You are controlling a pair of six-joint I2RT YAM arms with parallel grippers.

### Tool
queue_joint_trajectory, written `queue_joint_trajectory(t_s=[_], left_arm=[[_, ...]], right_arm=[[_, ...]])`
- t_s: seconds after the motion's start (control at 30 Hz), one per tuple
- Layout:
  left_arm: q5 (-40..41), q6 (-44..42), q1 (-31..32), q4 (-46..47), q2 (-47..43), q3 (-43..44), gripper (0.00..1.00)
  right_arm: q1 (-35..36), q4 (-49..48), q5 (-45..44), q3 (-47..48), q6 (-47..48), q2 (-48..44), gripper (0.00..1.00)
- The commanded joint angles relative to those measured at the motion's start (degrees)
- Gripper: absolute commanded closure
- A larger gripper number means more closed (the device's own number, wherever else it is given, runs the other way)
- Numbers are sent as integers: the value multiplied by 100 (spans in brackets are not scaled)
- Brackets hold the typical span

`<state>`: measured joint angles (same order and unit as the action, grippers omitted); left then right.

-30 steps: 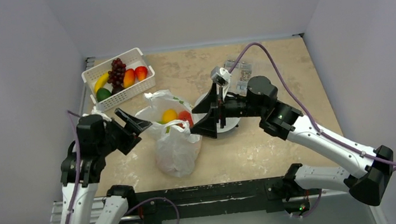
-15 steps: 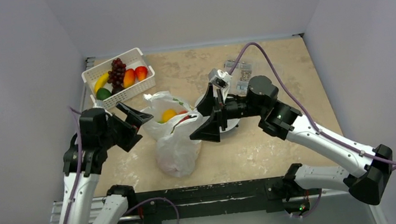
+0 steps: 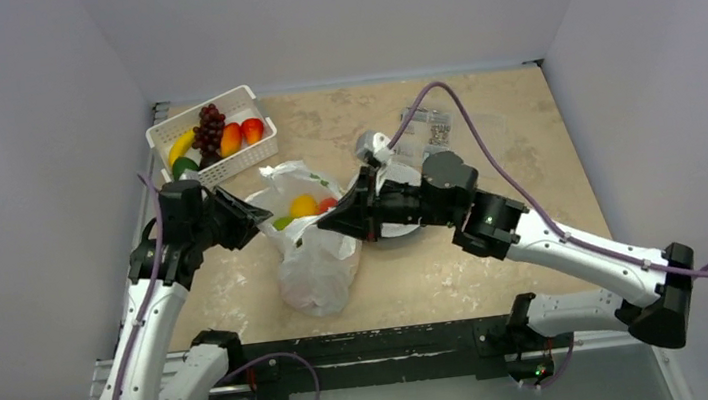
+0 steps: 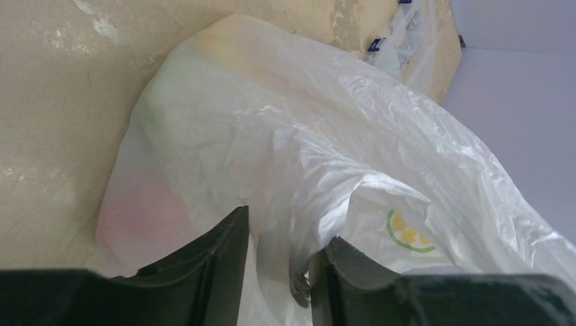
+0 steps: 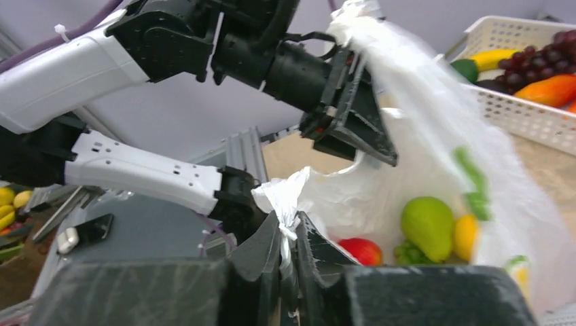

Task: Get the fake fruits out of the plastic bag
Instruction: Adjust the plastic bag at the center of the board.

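The plastic bag point(image 3: 315, 265) sits mid-table with its mouth up. Inside it I see a green pear point(image 5: 426, 227), a red apple point(image 5: 360, 250), a yellow lemon point(image 5: 465, 236) and green grapes point(image 5: 407, 252); from above, the lemon point(image 3: 302, 206) and apple point(image 3: 327, 204) show. My right gripper point(image 5: 286, 238) is shut on a twisted strip of the bag's near rim point(image 5: 289, 197). At the bag's left rim, my left gripper point(image 4: 278, 272) has narrowed jaws with a bunched fold of bag point(image 4: 306, 136) filling the gap between them.
A white slotted basket point(image 3: 226, 169) with more fruit stands at the back left. A clear plastic box point(image 3: 433, 131) lies behind the right arm, and a white round dish point(image 3: 403, 227) sits under the right wrist.
Both arms have moved in onto the bag's rim from either side. Both grippers were wide open; the right has shut on the rim, and the left has narrowed around a fold.
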<state>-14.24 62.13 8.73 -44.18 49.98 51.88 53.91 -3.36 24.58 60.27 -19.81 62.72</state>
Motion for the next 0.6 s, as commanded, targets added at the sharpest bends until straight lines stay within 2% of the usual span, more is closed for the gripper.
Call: queue_joint_trajectory(t_s=[0.0, 0.03, 0.1, 0.2, 0.3, 0.4, 0.57], left_arm=[[318, -780, -45, 293, -184, 242, 71], [106, -1021, -73, 336, -67, 371, 78], [-363, -1518, -124, 190, 315, 760, 99], [-905, -2196, -282, -86, 893, 1255, 100], [-1351, -2427, -451, 77, 1076, 1350, 100], [-1843, -2476, -578, 218, 1163, 1380, 100], [-2161, -2577, -657, 396, 1077, 1215, 100]], right_arm=[[1172, 173, -1896, 817, 1090, 455, 100], [1524, 309, -2107, 976, 1429, 587, 100], [2228, 538, -2354, 1220, 2410, 847, 100], [3177, 956, -2916, 1432, 3346, 1431, 100], [3724, 1351, -3407, 1526, 3674, 2271, 100], [3931, 1263, -3658, 1281, 3707, 2915, 100], [3741, 553, -3450, 609, 3339, 3141, 100]])
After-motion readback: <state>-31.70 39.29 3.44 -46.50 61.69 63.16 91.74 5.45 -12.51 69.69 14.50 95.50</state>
